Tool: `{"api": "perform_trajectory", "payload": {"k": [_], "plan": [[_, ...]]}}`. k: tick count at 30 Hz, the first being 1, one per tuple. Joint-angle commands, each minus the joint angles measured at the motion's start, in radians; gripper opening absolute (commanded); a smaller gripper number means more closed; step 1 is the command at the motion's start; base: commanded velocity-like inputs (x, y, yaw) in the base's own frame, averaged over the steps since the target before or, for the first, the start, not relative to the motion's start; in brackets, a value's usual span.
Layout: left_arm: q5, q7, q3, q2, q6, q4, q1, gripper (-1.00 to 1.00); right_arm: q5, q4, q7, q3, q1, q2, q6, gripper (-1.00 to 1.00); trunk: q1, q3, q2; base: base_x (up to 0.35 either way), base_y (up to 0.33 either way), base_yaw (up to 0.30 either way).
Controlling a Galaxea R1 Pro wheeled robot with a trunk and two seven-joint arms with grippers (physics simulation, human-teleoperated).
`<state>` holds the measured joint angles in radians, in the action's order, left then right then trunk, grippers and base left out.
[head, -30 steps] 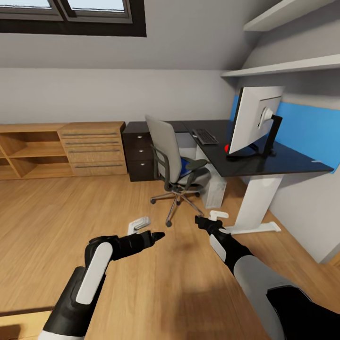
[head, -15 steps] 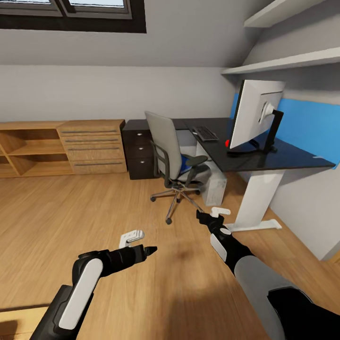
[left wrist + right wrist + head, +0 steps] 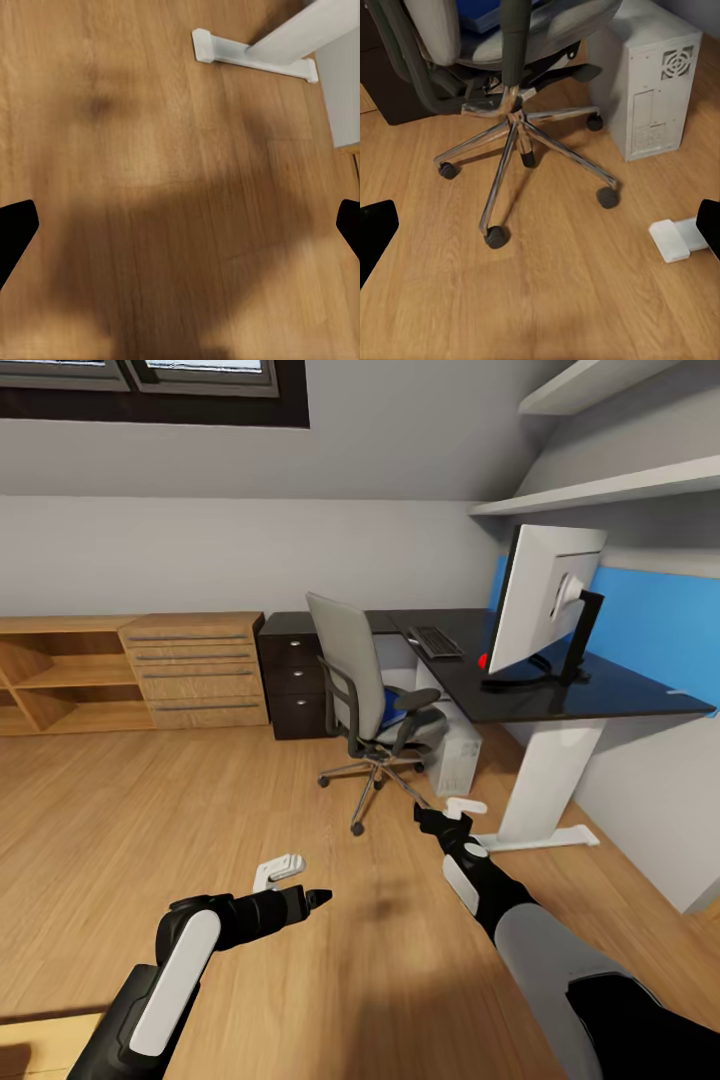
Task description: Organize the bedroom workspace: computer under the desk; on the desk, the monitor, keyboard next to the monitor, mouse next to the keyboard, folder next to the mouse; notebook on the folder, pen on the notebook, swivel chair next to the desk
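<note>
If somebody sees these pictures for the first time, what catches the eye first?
Probably the wide white-backed monitor standing on the black-topped desk at the right, against a bright blue wall panel. Next comes the grey swivel chair in front of the desk, with a blue folder on its seat.

Open wood floor (image 3: 200, 810) lies ahead; the chair (image 3: 365, 695) blocks the desk (image 3: 560, 700) front, the computer (image 3: 649, 86) just beside its castors.
</note>
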<state>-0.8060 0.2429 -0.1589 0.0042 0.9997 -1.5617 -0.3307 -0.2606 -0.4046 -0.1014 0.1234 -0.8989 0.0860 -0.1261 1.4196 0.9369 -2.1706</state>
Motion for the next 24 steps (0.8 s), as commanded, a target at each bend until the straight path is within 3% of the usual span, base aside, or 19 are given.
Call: {"api": "perform_trajectory", "payload": {"k": [1,19,24], "plan": [[-0.009,0.009,-0.001,0.001,0.002,0.001,-0.001,1.0,-0.011,0.002,-0.008,0.009,0.0,0.001,-0.004,1.0,0.0,0.001,0.0,0.293,0.0,0.0],[-0.009,0.009,0.004,0.004,0.003,0.001,-0.001,1.0,-0.005,0.061,-0.007,0.007,0.002,0.007,-0.014,1.0,0.0,0.001,0.0,0.317,-0.005,0.0],[-0.013,0.008,0.004,0.031,0.003,0.0,-0.001,1.0,-0.005,0.069,-0.045,0.007,0.002,0.007,-0.016,1.0,0.0,0.001,0.0,0.264,-0.112,0.0]]}}
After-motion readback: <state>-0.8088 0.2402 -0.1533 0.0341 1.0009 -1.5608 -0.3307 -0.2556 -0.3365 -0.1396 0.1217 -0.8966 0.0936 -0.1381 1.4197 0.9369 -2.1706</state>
